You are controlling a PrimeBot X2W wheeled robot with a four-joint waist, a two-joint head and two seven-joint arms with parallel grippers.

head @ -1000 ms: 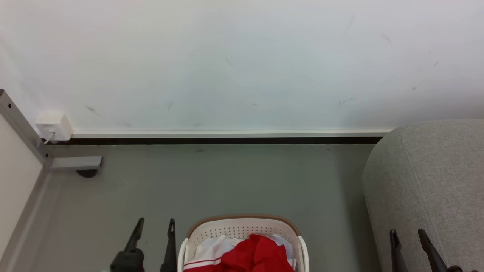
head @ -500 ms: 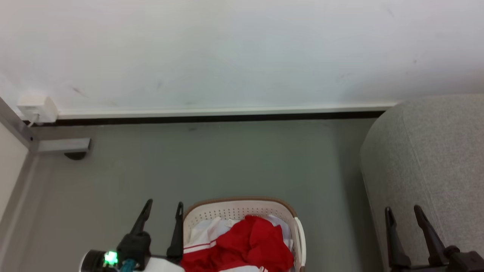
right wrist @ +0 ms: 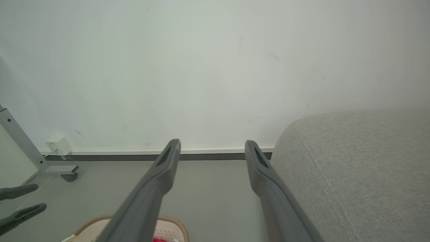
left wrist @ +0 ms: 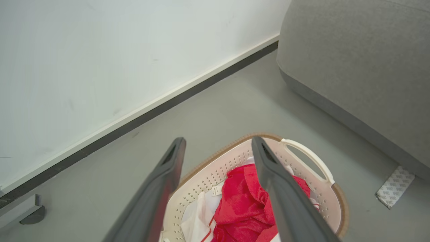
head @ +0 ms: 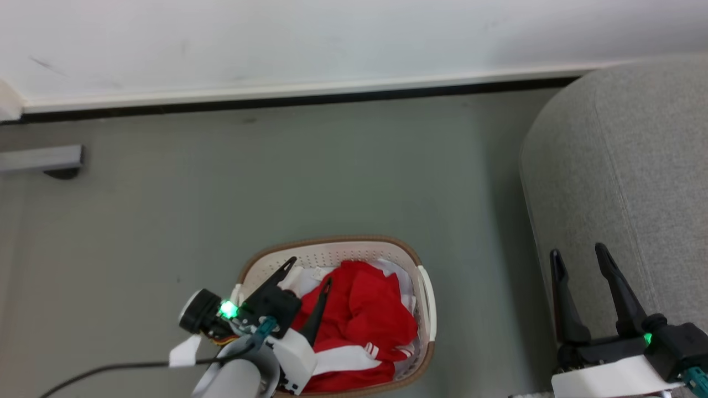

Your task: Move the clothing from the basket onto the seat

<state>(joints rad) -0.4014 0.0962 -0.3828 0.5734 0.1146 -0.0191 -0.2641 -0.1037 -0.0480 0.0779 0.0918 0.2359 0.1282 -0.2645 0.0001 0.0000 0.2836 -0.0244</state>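
Note:
The cream basket with a brown rim stands on the grey floor, low in the head view. The red clothing with white panels and stripe trim lies crumpled inside it. My left gripper hangs open over the basket's left part, fingertips well above the fabric and nothing between them. From the left wrist, the open left gripper frames the clothing and the basket below. My right gripper is open and empty beside the grey seat. The right wrist view looks along the right gripper at the wall and seat.
A white wall with a dark baseboard runs across the back. A grey metal table foot sits on the floor at far left. A wall socket box is beside a grey table leg. A patterned patch lies on the floor beside the seat.
The head camera has tilted down, so the wall and floor slid up. My left gripper has swung right, from beside the basket to over its left part. The right gripper stays open.

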